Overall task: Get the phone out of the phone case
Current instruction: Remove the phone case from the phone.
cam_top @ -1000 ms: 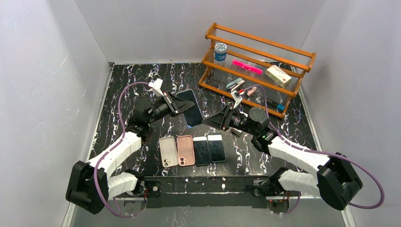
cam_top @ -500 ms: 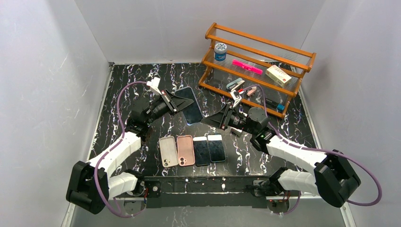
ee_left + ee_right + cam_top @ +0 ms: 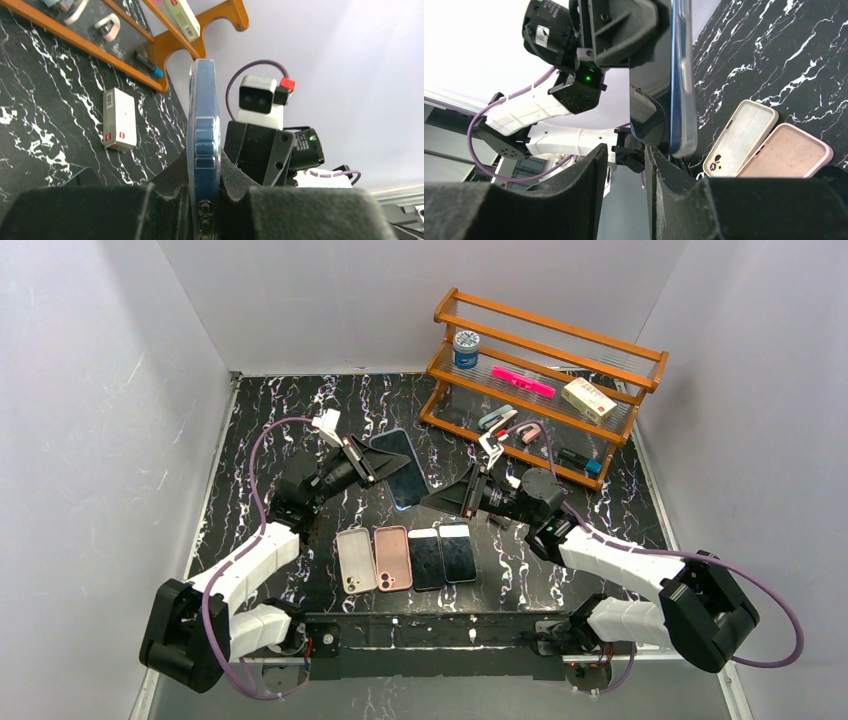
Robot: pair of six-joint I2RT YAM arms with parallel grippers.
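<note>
Glossy phone (image 3: 405, 475) w/ translucent blue case (image 3: 203, 125)

Left arm (image 3: 250, 555): extended forward and inward, wrist raised; left gripper (image 3: 378, 457): jaws clamped close together; right arm (image 3: 610, 560): forearm angled inward toward the left; right gripper (image 3: 436, 498): jaws partly apart, tips near the left gripper.

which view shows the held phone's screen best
Top external: the phone faces the camera, nearly its whole dark screen showing. Left wrist sees it edge-on; right wrist catches only a steep sliver.
</note>
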